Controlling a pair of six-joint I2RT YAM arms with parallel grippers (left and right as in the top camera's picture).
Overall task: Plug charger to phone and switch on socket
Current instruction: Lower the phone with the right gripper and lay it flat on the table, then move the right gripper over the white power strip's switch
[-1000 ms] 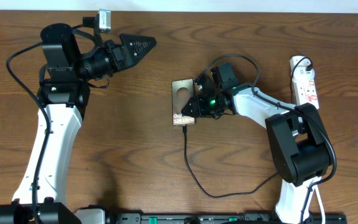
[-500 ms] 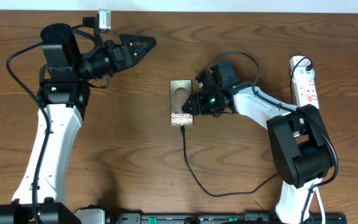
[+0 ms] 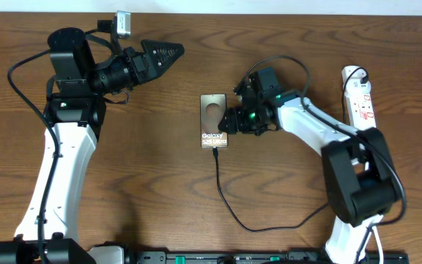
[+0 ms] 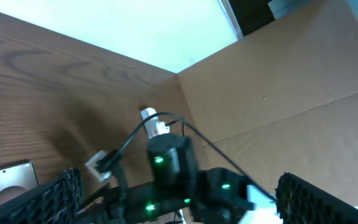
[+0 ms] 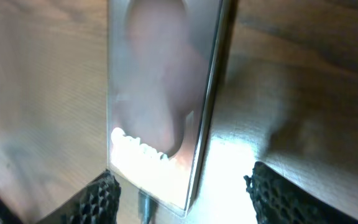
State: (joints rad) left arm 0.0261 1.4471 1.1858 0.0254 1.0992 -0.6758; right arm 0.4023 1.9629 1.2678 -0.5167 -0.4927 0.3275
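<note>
While the phone lies flat, the right gripper gapes just beside it, grasping nothing.

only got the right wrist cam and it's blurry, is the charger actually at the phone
observer: overhead shows the charger meeting the phone at its near short edge, then curving back toward the right arm's base.
operator: ok and where's the socket
observer: the socket lies along the table's right side, beyond the right arm, with neither gripper on it.
</note>
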